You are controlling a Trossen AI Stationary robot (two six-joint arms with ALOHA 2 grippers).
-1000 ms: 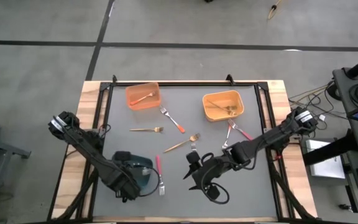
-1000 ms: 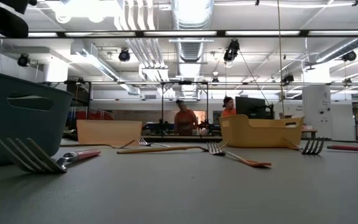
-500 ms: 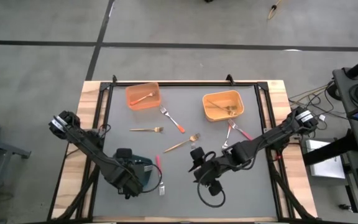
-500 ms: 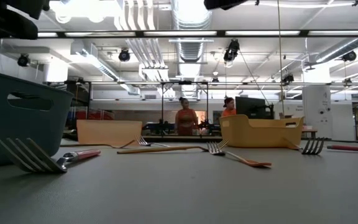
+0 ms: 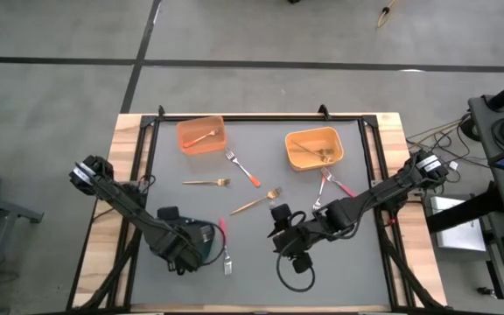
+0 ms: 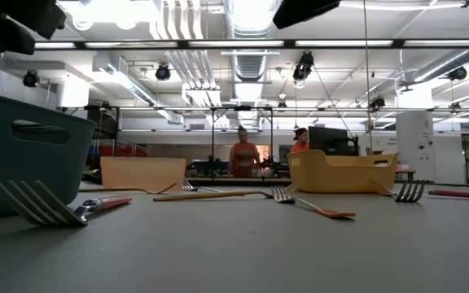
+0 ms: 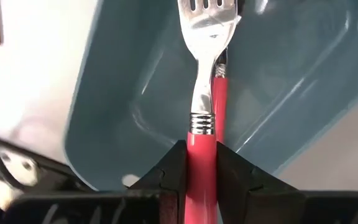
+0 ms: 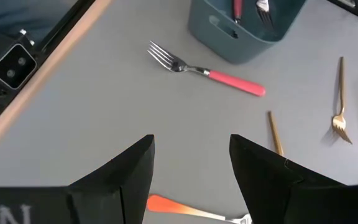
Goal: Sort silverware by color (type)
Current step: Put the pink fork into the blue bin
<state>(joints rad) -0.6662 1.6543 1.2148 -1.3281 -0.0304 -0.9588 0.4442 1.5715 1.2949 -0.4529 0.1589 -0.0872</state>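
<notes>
A grey desk (image 5: pixel 261 271) seen from above, with a wooden border and two dark robot arms reaching in from its left and right edges. Three bins sit on it: a teal bin (image 5: pixel 201 243) near the front left, an orange bin (image 5: pixel 201 135) at the back left and a yellow-orange bin (image 5: pixel 314 148) at the back right. The left pincer (image 7: pixel 201 158) hangs over the teal bin, clamped on the handle of a red-handled fork (image 7: pixel 202 124) whose tines point down into the bin; a second red-handled fork (image 7: pixel 220 93) already lies inside. The right pincer (image 5: pixel 288 249) hovers near the middle front of the desk with its fingers (image 8: pixel 120 171) spread wide and nothing between them. Loose forks lie scattered: a red-handled fork on the desk (image 5: pixel 225 249) just right of the teal bin, a gold fork (image 5: pixel 206 183) left of centre, another gold fork (image 5: pixel 256 202) near the middle, an orange-handled fork (image 5: pixel 244 168) between the two back bins, and a pink-handled fork and an orange-handled one just in front of the yellow-orange bin. Gold forks lie inside the yellow-orange bin, and one fork lies in the orange bin. In the room behind, two people (image 6: pixel 243 155) stand far off
</notes>
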